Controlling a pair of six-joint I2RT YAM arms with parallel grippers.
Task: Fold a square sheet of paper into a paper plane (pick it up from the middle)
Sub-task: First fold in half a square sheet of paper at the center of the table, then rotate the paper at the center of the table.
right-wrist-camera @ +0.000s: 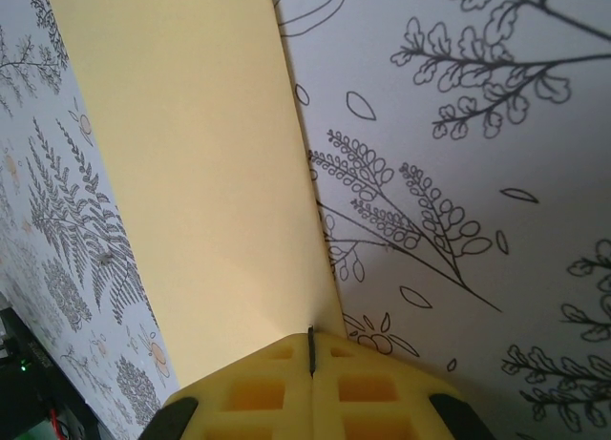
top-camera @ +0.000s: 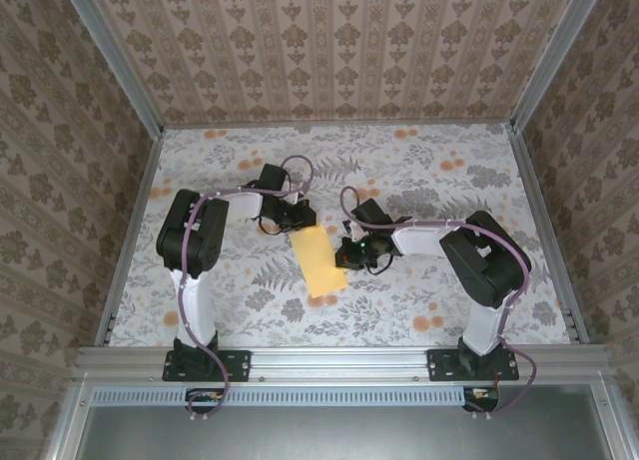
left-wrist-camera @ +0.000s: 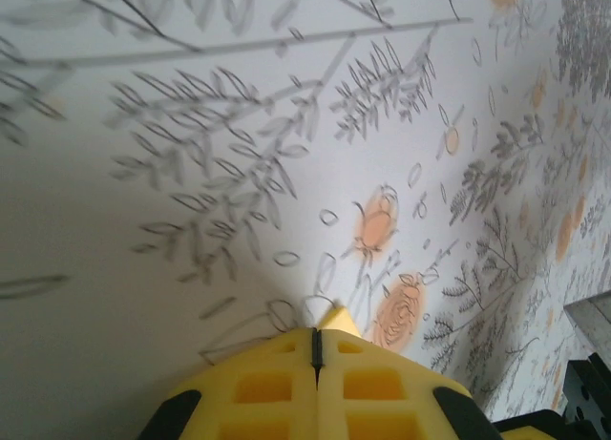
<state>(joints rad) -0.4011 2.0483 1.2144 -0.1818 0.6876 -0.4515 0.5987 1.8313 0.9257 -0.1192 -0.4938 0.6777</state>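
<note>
Left end effector [left-wrist-camera: 317,335], right end effector [right-wrist-camera: 310,333] closed, tips at edges of yellow sheet [right-wrist-camera: 191,173].

Black-and-white arms [top-camera: 195,230], lilac cables [top-camera: 212,365]; left tool [left-wrist-camera: 317,337] and right tool [right-wrist-camera: 310,337] yellow (waffle-gridded, black-cornered).
</note>
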